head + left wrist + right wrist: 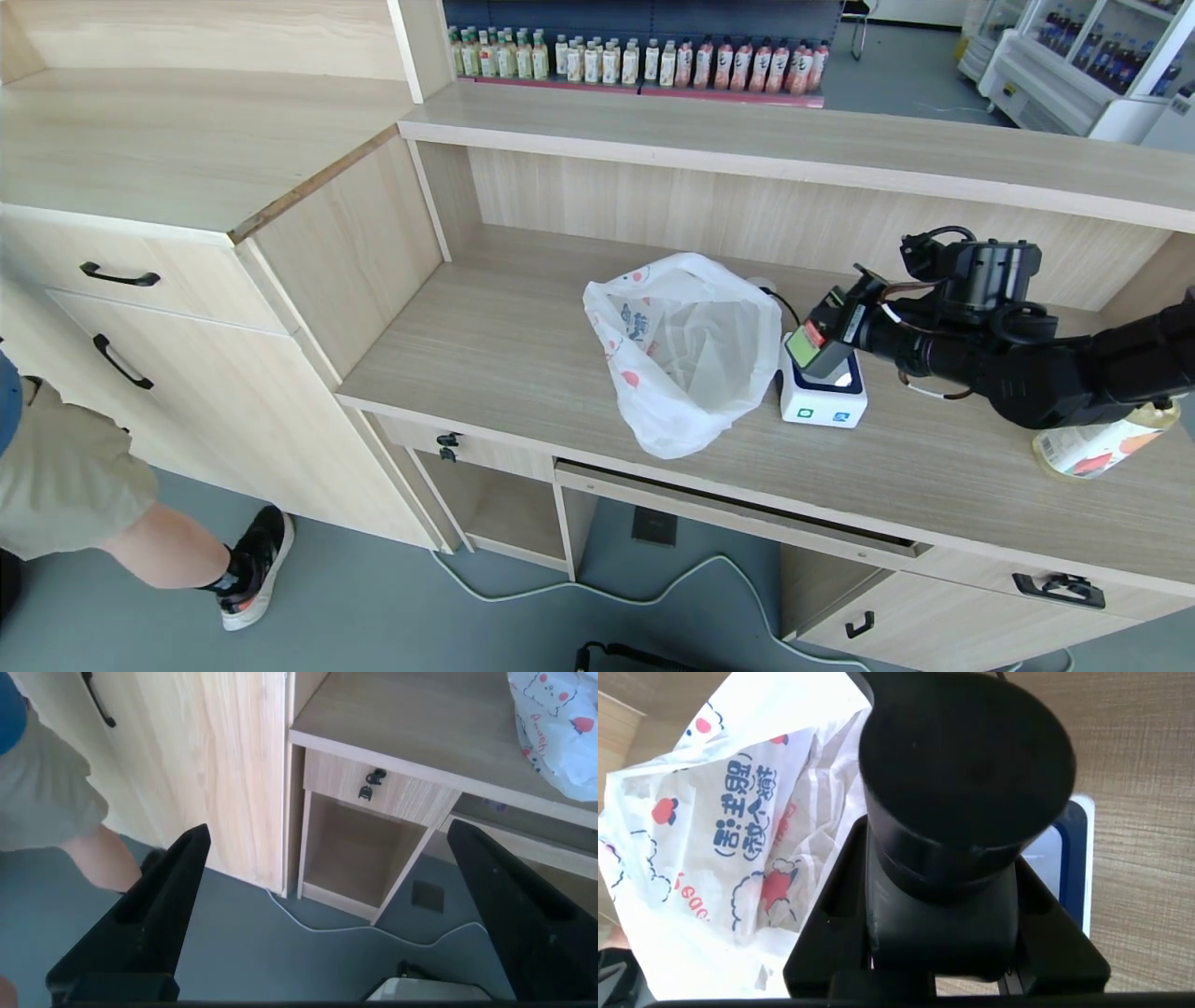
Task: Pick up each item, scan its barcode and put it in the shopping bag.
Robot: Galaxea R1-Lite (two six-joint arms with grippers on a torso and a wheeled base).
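Dark cylindrical item (966, 784), green-red label, clamped in right tool (826, 341) above scanner (823, 403); left tool (327, 835) spread wide.

You have open counter (504, 336) left of the bag (686, 364), as far as the side panel (345, 252). The bag mouth opens upward with nothing over it. The scanner (823, 399) stands just beside the bag on its right, and the right gripper (826, 345) with its item (805, 347) hangs over the scanner. A bottle (1102, 446) stands under the right arm. The back wall (709, 215) closes the rear.
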